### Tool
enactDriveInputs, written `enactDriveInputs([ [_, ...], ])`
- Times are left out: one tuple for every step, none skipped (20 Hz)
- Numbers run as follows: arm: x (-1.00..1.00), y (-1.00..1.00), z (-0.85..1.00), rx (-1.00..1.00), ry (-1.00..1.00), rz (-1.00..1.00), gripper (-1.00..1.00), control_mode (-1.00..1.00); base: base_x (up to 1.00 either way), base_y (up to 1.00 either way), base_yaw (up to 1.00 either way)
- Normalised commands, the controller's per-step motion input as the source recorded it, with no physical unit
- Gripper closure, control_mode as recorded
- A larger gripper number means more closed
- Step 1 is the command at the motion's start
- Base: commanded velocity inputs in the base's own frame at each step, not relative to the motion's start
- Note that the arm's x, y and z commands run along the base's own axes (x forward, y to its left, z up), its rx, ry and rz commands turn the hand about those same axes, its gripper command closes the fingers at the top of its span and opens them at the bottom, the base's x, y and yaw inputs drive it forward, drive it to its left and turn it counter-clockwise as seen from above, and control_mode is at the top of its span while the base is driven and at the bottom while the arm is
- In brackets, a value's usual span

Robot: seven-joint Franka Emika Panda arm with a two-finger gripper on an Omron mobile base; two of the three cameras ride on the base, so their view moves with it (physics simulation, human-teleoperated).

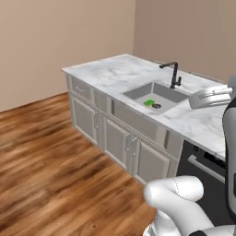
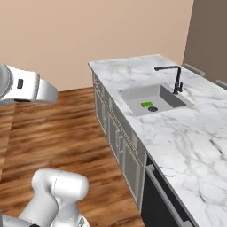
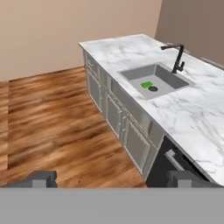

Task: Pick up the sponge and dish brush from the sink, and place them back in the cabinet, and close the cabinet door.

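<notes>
The grey sink [image 3: 148,74] is sunk into the white marble counter, well ahead of my gripper [image 3: 111,179] and to its right. The green sponge [image 3: 146,84] lies flat on the basin floor beside the round dark drain [image 3: 153,89]. From the base views the sponge [image 1: 148,103] [image 2: 146,104] sits near the front of the sink [image 1: 161,90] [image 2: 150,93]. My two fingertips [image 3: 41,178] stand far apart with nothing between them, high above the wooden floor. The dish brush is out of view.
A black angular faucet [image 3: 177,57] rises at the sink's far rim. Grey base units [image 3: 116,116] run under the marble counter [image 3: 192,118], with a dark dishwasher front [image 3: 164,168] at the near end. Wooden floor [image 3: 57,118] lies open to the left.
</notes>
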Motion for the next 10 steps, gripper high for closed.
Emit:
enactDriveInputs([
  [0.0,0.0,0.0,0.0,0.0,0.0,-1.0,1.0,0.63,0.0,-0.33],
  [0.0,0.0,0.0,0.0,0.0,0.0,-1.0,1.0,0.61,0.0,-0.33],
  [0.0,0.0,0.0,0.0,0.0,0.0,-1.0,1.0,0.56,0.0,-0.33],
  [0.0,0.0,0.0,0.0,0.0,0.0,-1.0,1.0,0.53,0.0,-0.33],
  [0.0,0.0,0.0,0.0,0.0,0.0,-1.0,1.0,0.51,0.0,-0.33],
  [0.0,0.0,0.0,0.0,0.0,0.0,-1.0,1.0,0.49,0.0,-0.35],
  [0.0,0.0,0.0,0.0,0.0,0.0,-1.0,1.0,0.48,0.0,-0.36],
  [0.0,0.0,0.0,0.0,0.0,0.0,-1.0,1.0,0.46,0.0,-0.36],
  [0.0,0.0,0.0,0.0,0.0,0.0,-1.0,1.0,0.44,0.0,-0.36],
  [0.0,0.0,0.0,0.0,0.0,0.0,-1.0,1.0,0.43,0.0,-0.36],
])
